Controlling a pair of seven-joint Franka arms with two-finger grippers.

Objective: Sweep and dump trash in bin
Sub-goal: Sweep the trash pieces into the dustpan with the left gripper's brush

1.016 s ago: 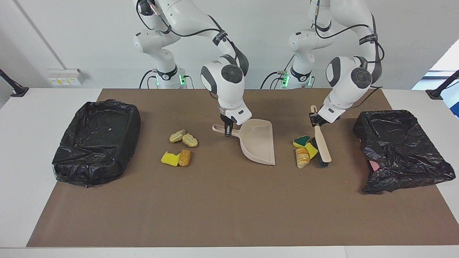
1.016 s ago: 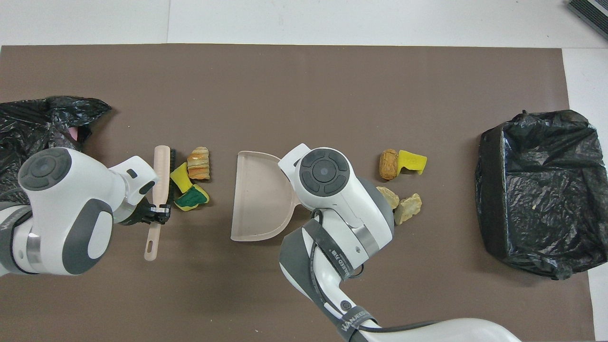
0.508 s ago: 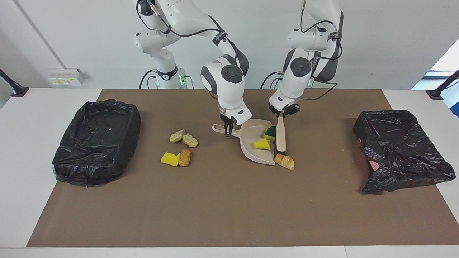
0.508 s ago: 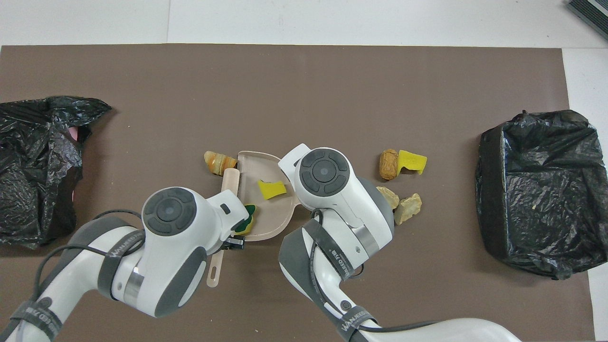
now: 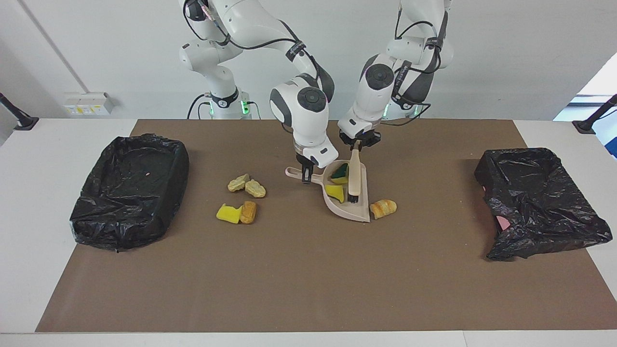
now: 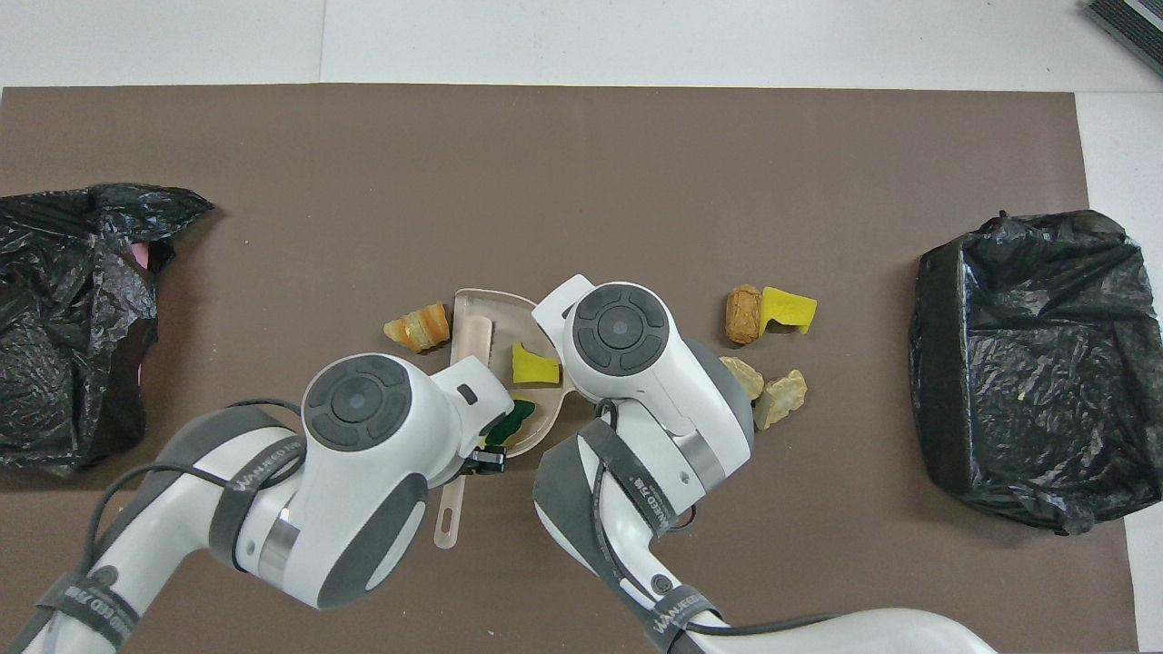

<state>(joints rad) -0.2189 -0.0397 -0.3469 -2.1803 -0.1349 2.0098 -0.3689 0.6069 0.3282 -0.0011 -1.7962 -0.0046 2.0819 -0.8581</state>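
My right gripper (image 5: 305, 175) is shut on the handle of the beige dustpan (image 5: 359, 212), which rests on the brown mat. My left gripper (image 5: 357, 144) is shut on the beige brush (image 5: 354, 176), whose head lies inside the pan. Two pieces of trash sit in the pan: a green-backed chunk (image 5: 340, 172) and a yellow chunk (image 5: 335, 192). An orange-brown chunk (image 5: 383, 208) lies on the mat just outside the pan's open edge. In the overhead view the brush (image 6: 474, 334), the yellow chunk (image 6: 534, 365) and the orange chunk (image 6: 418, 327) show; my right gripper is hidden under its wrist.
Toward the right arm's end lie two beige chunks (image 5: 247, 186), a yellow one (image 5: 228, 213) and an orange-brown one (image 5: 248, 212). A black-bagged bin (image 5: 130, 190) stands at the right arm's end. Another black-bagged bin (image 5: 535, 202) stands at the left arm's end.
My left arm swung the brush from the left arm's end to the dustpan, pushing two chunks in. The orange chunk stayed outside the pan. The right arm held still.
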